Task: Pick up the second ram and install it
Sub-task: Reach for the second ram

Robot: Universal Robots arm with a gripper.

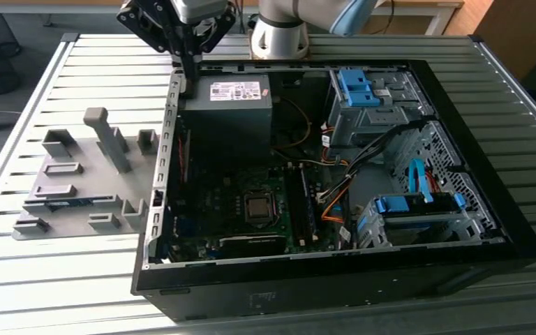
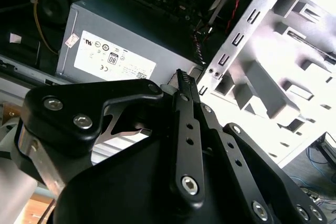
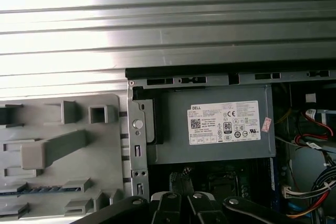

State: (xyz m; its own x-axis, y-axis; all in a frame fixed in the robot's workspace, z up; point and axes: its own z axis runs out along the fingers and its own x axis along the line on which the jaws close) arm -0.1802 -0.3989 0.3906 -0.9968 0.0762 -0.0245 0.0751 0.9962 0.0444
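Note:
The second ram (image 1: 70, 203) is a thin blue-green strip standing on edge in a slot of the grey holder tray (image 1: 72, 174), on the exterior view's left of the open computer case (image 1: 343, 279). The first wrist view shows the ram (image 3: 44, 188) as a blue strip in the tray. My gripper (image 1: 188, 82) hangs over the case's rear corner beside the grey power supply (image 1: 226, 105), well away from the ram. Its black fingers (image 2: 182, 77) are pressed together with nothing between them, and the fingertips (image 3: 179, 178) point down at the case's edge.
The case wall (image 1: 167, 153) stands between the tray and the motherboard (image 1: 249, 209). Upright grey posts (image 1: 109, 136) rise from the tray. Cables (image 1: 338, 202) and blue drive cages (image 1: 407, 206) fill the exterior view's right side of the case. Everything rests on a slatted metal table (image 1: 54, 279).

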